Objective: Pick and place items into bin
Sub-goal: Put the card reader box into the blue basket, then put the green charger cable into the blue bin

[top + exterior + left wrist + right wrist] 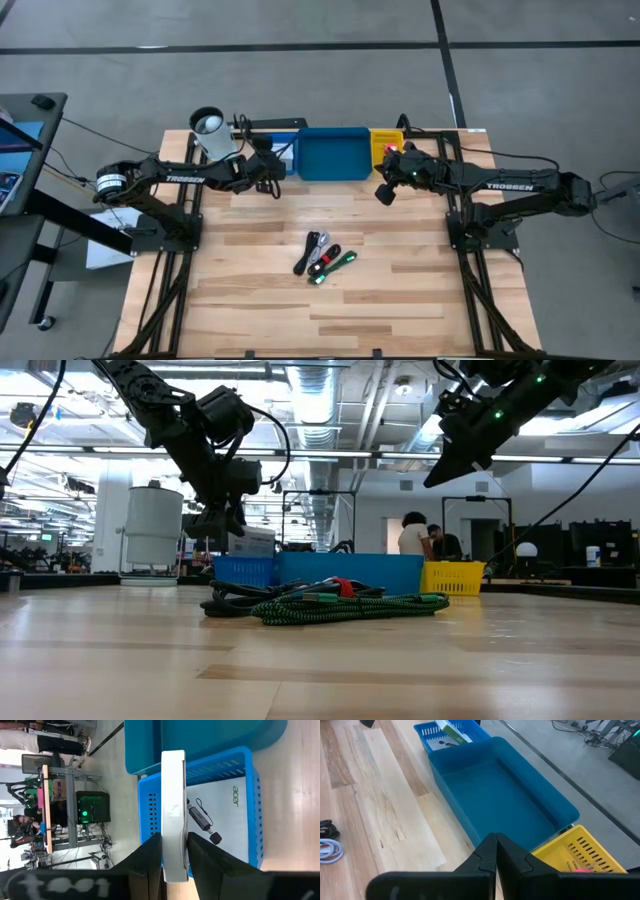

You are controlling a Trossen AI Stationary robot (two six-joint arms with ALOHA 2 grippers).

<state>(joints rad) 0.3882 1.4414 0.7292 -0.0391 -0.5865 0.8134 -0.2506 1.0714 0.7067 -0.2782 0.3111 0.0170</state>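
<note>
- The light wooden plank table (330,300) carries everything, with both dark arms reaching in over its far half.
- A wide, shallow blue plastic tray (332,155) sits at the table's far edge; the right wrist view shows its inside bare (505,795).
- A small blue slotted basket (235,805) stands just beside the wide tray on the left arm's side; a white printed packet and a small black piece with a thin cord lie flat in it.
- A small yellow slotted basket (580,852) stands on the wide tray's other side, touching or almost touching it, with something red at its bottom.
- A white-and-black cylindrical cup (212,132) stands near the far-left corner, beside the left arm.
- A bundle of short black, red and green braided cables (324,258) lies mid-table, well apart from the trays.
- The left tool (172,855) hangs over the small blue basket, its fingers clamped on a flat white packet (172,810) held edge-on above the basket.
- The right tool (496,855) hovers above the wide tray's near wall, fingers pressed together and holding nothing.
</note>
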